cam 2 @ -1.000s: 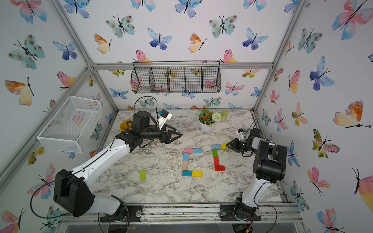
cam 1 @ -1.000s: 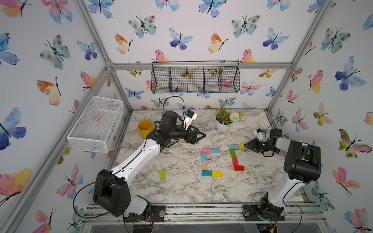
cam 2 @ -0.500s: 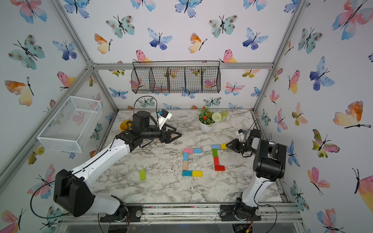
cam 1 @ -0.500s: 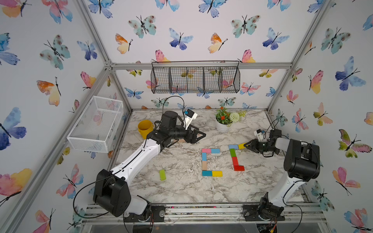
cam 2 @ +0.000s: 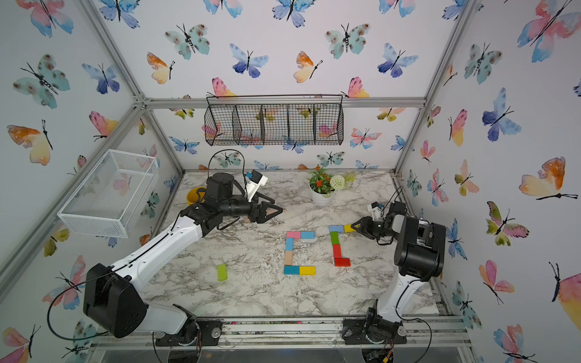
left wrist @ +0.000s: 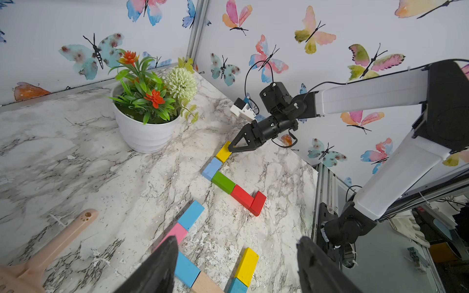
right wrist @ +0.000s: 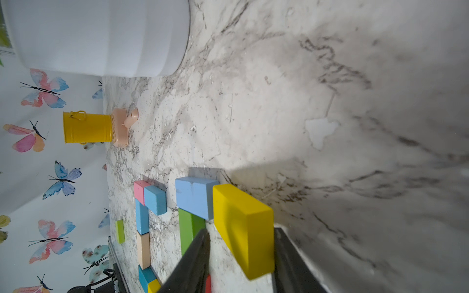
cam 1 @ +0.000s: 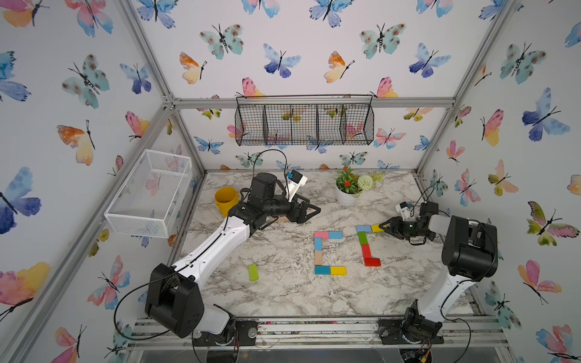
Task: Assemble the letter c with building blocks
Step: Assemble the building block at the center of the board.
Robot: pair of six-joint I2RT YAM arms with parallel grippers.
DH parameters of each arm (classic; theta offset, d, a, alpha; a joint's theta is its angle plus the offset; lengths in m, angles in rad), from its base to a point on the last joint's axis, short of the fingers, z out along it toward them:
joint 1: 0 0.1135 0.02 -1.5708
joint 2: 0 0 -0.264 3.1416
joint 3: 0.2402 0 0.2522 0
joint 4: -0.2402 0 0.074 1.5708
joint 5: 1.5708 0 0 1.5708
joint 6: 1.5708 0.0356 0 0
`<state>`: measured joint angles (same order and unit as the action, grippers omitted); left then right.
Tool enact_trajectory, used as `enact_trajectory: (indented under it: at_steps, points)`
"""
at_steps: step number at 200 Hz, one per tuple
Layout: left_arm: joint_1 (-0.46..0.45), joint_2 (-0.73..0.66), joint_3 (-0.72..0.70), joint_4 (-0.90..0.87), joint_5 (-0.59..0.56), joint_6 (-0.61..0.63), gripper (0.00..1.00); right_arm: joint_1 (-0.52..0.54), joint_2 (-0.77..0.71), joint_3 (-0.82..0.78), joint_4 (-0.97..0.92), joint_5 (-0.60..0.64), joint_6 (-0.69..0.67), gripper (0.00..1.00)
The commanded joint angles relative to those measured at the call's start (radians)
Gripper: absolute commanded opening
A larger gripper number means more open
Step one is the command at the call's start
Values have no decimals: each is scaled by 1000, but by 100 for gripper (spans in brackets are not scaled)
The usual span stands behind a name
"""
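1. Toward three o'clock on the table (cam 1: 283, 298), the right jaws stand parted around the yellow block (cam 1: 376, 228), which touches the light blue block (cam 1: 364, 228).
2. A crooked retreat could drag it askew.
3. Left jaws hang spread, empty.

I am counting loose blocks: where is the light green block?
In a top view the light green block lies alone on the marble table, on the left arm's side of the teal block, apart from it.
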<state>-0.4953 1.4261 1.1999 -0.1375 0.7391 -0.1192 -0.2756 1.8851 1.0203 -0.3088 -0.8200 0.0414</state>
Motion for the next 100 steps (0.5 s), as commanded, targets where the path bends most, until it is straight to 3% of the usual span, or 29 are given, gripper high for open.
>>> enact_trajectory:
  at_steps: [1, 100]
  points:
    - [11, 5, -5, 16, 24, -7, 75, -4, 2, -2, 7, 0, -1, 43]
    - [28, 14, -3, 22, 42, -20, 75, -3, 43, -2, 8, 0, -15, 45]
